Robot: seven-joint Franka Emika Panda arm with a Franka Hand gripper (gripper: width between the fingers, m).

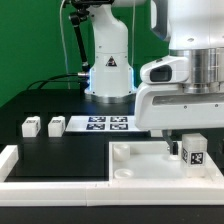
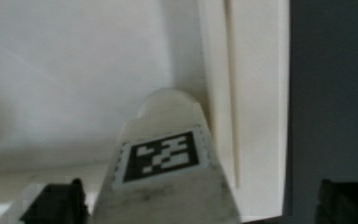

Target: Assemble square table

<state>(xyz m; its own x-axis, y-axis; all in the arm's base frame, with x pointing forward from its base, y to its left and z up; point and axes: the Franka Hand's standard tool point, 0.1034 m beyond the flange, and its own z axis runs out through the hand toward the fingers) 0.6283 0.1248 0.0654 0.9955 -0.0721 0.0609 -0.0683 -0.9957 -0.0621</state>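
Leg block (image 2: 163,150) stands between the tool's (image 2: 202,205) spread jaws, untouched, on the slab (image 1: 135,160).

Green wall (image 1: 30,40) at the back, evenly lit. Matte black table (image 1: 60,150). Black cables (image 1: 48,78) along the far side. Flat marker board (image 1: 100,124) on the table. White border rail (image 1: 50,187) along the near edge.

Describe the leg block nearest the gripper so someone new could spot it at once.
On the exterior view's right lies the large white square tabletop. Near its right end, directly under the open gripper, stands a white leg block with a black-and-white tag facing the camera. Unlike the two leg blocks on the black table at the exterior view's left, it rests on the tabletop.
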